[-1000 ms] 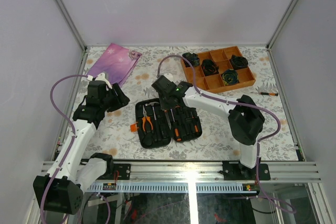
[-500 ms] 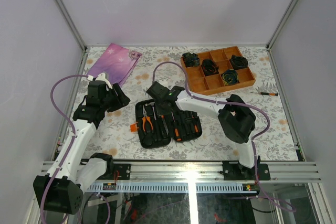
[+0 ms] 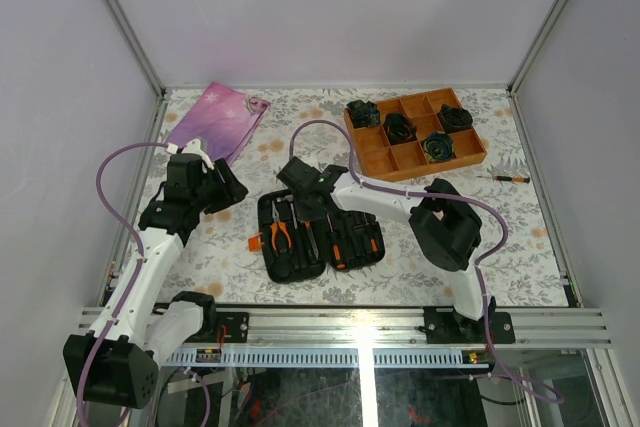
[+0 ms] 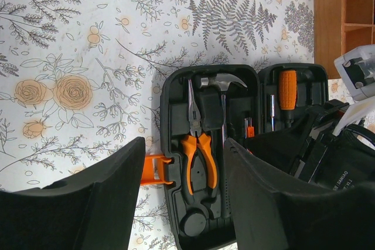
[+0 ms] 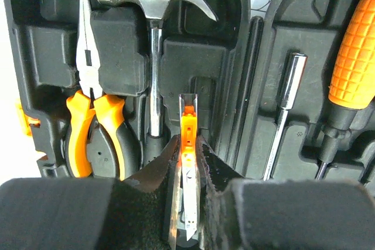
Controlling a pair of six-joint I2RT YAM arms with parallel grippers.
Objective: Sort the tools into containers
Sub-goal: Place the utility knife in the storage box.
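Note:
The black tool case point(image 3: 268, 247) lies open at the table's middle. Its left half holds orange-handled pliers point(image 5: 94, 115) and a hammer point(image 5: 153, 4). Its right half holds an orange-handled screwdriver point(image 5: 353, 57) and a metal socket bar point(image 5: 284, 109). My right gripper point(image 5: 187, 144) is shut on a slim metal utility knife with an orange slider point(image 5: 187, 127). It holds the knife just right of the hammer shaft, over the left half point(image 3: 305, 199). My left gripper point(image 4: 184, 156) is open and empty, left of the case point(image 3: 225, 190). A thin screwdriver point(image 3: 510, 178) lies far right.
An orange divided tray point(image 3: 416, 155) with black rolled bundles stands at the back right. A pink-purple pouch point(image 3: 215, 119) lies at the back left. An orange plastic latch point(image 4: 153, 171) sticks out of the case's left side. Enclosure walls stand on three sides.
My right gripper has moved down with the knife, over the case's left half. The left arm has not moved.

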